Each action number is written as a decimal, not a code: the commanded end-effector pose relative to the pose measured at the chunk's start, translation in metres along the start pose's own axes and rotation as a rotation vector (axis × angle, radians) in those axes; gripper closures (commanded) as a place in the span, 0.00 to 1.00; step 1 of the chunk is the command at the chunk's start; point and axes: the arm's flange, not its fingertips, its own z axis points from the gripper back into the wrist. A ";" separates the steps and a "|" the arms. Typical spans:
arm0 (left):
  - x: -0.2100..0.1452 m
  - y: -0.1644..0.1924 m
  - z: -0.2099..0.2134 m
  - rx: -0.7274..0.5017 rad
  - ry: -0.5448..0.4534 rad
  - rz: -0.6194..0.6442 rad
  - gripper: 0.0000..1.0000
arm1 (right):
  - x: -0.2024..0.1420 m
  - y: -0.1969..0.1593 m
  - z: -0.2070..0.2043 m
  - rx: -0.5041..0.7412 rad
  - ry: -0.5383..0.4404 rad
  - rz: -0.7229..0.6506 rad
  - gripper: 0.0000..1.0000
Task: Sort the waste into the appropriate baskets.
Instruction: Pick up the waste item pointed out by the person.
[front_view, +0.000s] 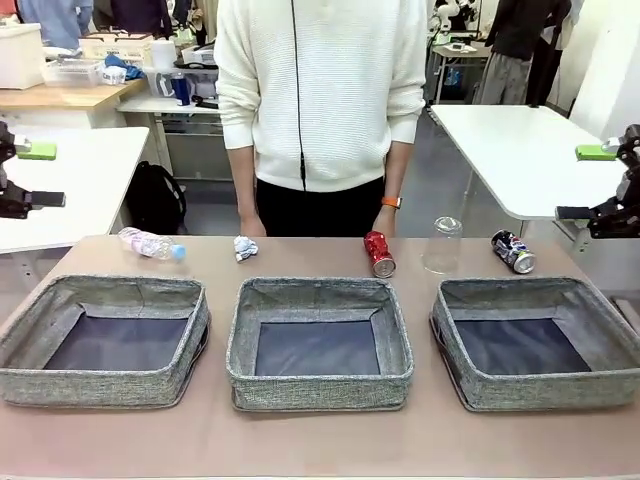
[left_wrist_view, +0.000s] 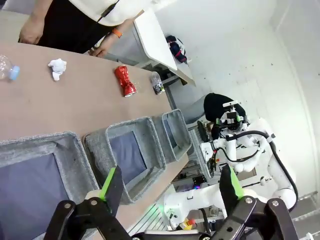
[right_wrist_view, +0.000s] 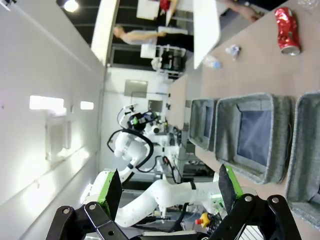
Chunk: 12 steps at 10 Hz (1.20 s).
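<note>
The waste lies in a row on the worktop, with the three baskets in front of it. The left gripper hangs off to the side, jaws apart and empty. The bottle is the piece nearest it. The right gripper, likewise apart and empty, hangs nearest the dark blue can, and the clear cup lies just beyond that.

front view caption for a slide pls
Three grey baskets in a row, with bottle, paper ball, red can, clear cup and blue can behind
</note>
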 end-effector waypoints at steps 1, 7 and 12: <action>0.002 0.003 0.004 -0.044 -0.019 0.003 0.00 | 0.001 0.004 -0.012 0.019 0.017 0.010 0.00; 0.002 0.003 0.004 -0.044 -0.019 0.003 0.00 | 0.001 0.004 -0.012 0.019 0.017 0.010 0.00; 0.002 0.003 0.004 -0.044 -0.019 0.003 0.00 | 0.001 0.004 -0.012 0.019 0.017 0.010 0.00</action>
